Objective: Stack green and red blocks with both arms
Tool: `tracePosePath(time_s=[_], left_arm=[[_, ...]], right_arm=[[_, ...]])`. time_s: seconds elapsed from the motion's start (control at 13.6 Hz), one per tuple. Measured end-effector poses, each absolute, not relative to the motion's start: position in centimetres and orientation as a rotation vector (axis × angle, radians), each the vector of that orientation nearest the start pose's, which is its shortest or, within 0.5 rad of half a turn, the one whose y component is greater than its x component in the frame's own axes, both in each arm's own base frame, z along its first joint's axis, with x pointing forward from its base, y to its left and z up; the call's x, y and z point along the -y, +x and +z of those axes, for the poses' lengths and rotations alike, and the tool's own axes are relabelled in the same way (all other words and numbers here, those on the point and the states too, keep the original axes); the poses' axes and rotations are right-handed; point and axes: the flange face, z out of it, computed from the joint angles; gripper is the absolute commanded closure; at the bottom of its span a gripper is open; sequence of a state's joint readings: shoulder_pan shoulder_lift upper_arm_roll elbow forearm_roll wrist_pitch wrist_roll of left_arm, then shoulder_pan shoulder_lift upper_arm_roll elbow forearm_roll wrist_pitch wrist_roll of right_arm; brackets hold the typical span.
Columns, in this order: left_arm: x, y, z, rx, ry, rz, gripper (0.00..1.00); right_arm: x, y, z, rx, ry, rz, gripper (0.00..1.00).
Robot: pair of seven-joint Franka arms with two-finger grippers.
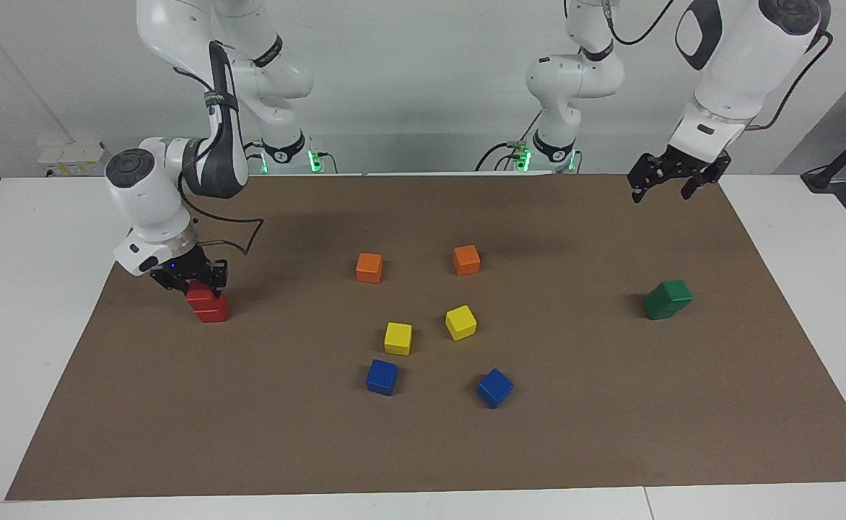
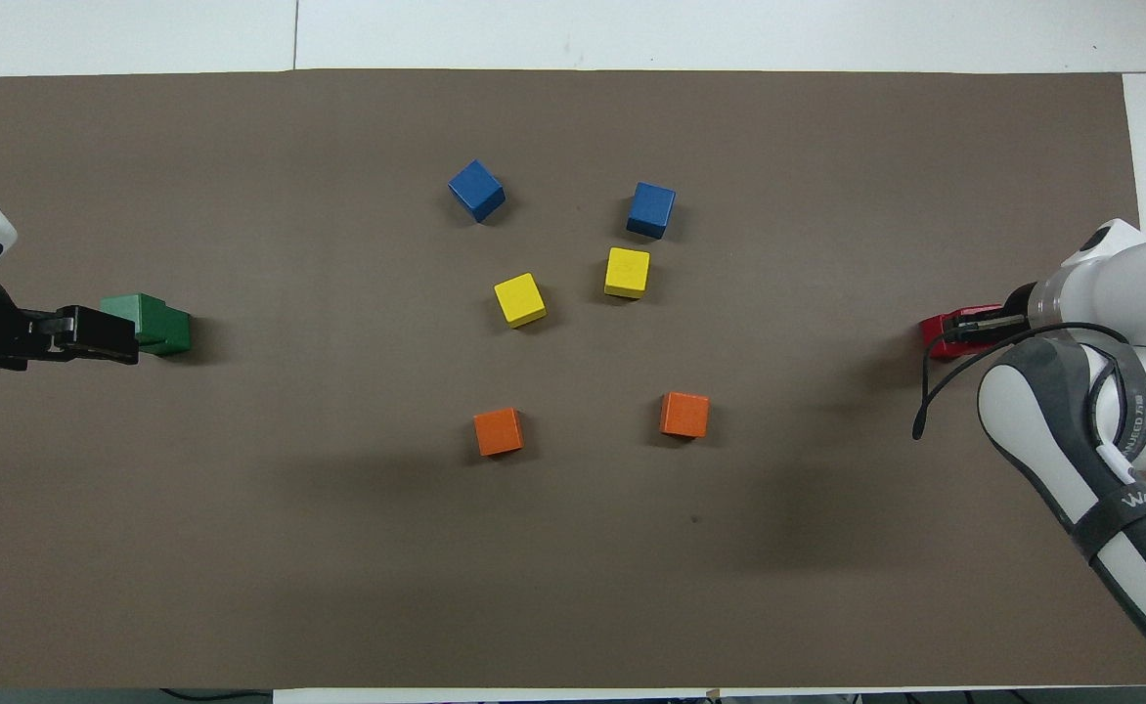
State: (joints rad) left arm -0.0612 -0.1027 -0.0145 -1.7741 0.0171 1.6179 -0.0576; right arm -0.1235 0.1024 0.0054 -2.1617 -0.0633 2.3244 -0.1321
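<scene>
Facing view: the right gripper (image 1: 199,283) is clenched on the upper red block (image 1: 200,293), set on the lower red block (image 1: 211,311) at the right arm's end of the brown mat (image 1: 423,448), apparently to steady it before letting go; the left gripper (image 1: 672,178) hangs high and released over the left arm's end, clear of the finished-looking green stack (image 1: 667,299), whose top cube sits skewed.

Overhead view: the left gripper (image 2: 94,333) overlaps the green stack (image 2: 154,325) only by height; the right gripper (image 2: 974,324) covers the red blocks (image 2: 940,336); blue, yellow and orange cubes lie untouched mid-mat.
</scene>
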Motion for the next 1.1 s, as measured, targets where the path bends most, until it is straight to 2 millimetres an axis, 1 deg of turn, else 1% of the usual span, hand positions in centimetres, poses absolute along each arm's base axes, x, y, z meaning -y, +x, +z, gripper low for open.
tracePosePath(time_s=[0.29,0.44,0.51,0.59,0.66,1.1], left_arm=[[3.07,52.28,58.22,0.014,-3.175,0.119,0.00],[3.09,52.31,58.25,0.024,-3.198,0.120,0.00],[3.12,52.31,58.28,0.025,-3.204,0.119,0.00],[3.12,52.32,58.30,0.026,-3.205,0.119,0.00],[3.12,52.32,58.32,0.026,-3.206,0.118,0.00],[3.12,52.33,58.37,0.026,-3.206,0.117,0.00]], right_arm=[[6.67,55.26,35.54,0.090,-3.193,-0.087,1.00],[6.67,55.26,35.55,0.090,-3.193,-0.087,1.00],[6.67,55.26,35.55,0.090,-3.193,-0.087,0.53],[6.67,55.26,35.55,0.090,-3.193,-0.087,0.09],[6.68,55.26,35.55,0.089,-3.193,-0.087,0.00],[6.70,55.25,35.54,0.089,-3.193,-0.087,0.00]])
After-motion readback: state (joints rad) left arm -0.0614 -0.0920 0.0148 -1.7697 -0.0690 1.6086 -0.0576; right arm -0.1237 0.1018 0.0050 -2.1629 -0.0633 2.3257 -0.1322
